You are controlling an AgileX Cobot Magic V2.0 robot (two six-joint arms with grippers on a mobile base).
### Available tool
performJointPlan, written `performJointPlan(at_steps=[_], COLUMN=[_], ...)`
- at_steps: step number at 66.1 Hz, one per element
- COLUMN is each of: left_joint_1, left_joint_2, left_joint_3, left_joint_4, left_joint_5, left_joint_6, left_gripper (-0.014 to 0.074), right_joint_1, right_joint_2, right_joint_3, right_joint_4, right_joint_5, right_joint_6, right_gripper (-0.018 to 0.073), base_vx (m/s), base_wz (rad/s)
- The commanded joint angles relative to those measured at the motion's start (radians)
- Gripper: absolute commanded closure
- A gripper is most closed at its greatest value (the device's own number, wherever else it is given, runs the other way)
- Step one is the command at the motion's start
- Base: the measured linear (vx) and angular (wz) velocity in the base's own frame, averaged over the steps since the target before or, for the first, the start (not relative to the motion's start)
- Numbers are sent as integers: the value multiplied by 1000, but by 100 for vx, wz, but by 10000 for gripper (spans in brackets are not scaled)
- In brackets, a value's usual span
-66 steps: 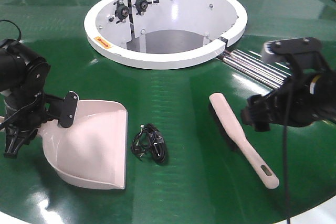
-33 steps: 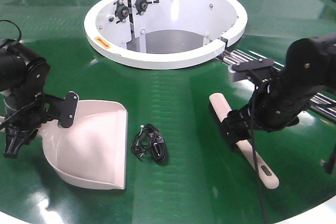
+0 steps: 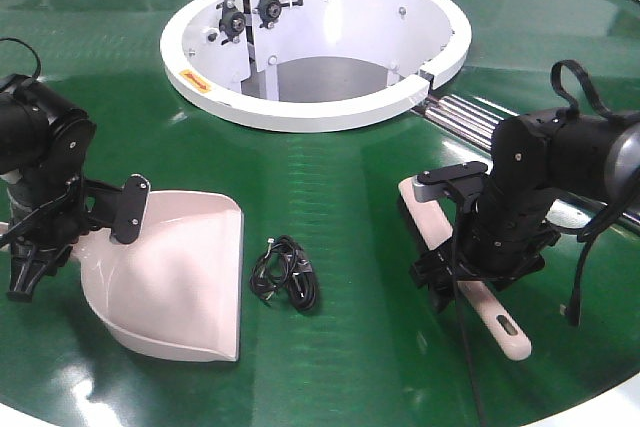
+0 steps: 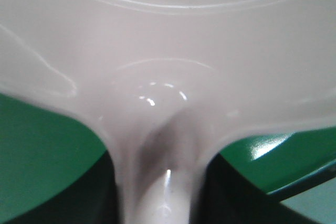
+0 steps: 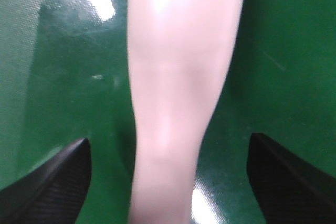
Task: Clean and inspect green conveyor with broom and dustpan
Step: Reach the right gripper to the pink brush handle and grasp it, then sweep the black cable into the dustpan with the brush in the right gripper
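Note:
The green conveyor (image 3: 340, 177) carries both tools. On the left lies the pale pink dustpan (image 3: 175, 277), mouth toward the right. My left gripper (image 3: 40, 247) is shut on its handle; in the left wrist view the handle (image 4: 157, 192) fills the gap between the dark fingers. The beige broom (image 3: 490, 309) lies on the belt at the right, bristles on its left side. My right gripper (image 3: 450, 282) hangs low over its handle, open. The right wrist view shows the broom handle (image 5: 178, 103) between the two black fingertips (image 5: 63, 182), with green belt showing on both sides.
A tangled black cable (image 3: 288, 275) lies on the belt between dustpan and broom. The white ring housing (image 3: 315, 107) with its deep central opening sits behind. Silver rollers (image 3: 480, 122) run at the seam to the right. The belt's white outer rim (image 3: 600, 402) curves at the near right.
My right arm has swung in from the right and dropped over the broom's handle, wrist turned down toward the belt. The left arm, dustpan and cable have not moved.

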Motion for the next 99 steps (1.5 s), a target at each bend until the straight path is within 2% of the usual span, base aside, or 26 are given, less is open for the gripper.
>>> performJointPlan(at_steps=[1, 10, 18, 35, 59, 72, 91, 99], left_joint_1=[-14, -14, -14, -14, -14, -14, -14, -14], left_joint_2=[-47, -47, -47, -47, -47, -47, -47, -47], left_joint_3=[-19, -19, -19, -19, -19, -19, -19, -19], left_joint_4=[11, 11, 11, 11, 11, 11, 11, 11], left_joint_5=[44, 44, 44, 44, 44, 44, 44, 44], left_joint_6=[37, 37, 37, 37, 37, 37, 37, 37], left_gripper=[603, 603, 603, 603, 603, 603, 603, 603], right_joint_1=[0, 0, 0, 0, 0, 6, 157, 197], right_joint_2=[-27, -12, -12, -12, -73, -126, -120, -86], right_joint_3=[-30, -30, -30, -30, -30, -30, -31, -56], right_joint_4=[-18, -45, -47, -40, 37, 57, 13, 11], right_joint_5=[-8, 8, 4, 12, 14, 51, 81, 115], right_joint_6=[-10, -11, -11, -33, -24, 48, 213, 279], right_gripper=[-3, 52, 157, 575, 566, 564, 564, 564], base_vx=[0, 0, 0, 0, 0, 0, 0, 0], base_wz=[0, 0, 0, 0, 0, 0, 0, 0])
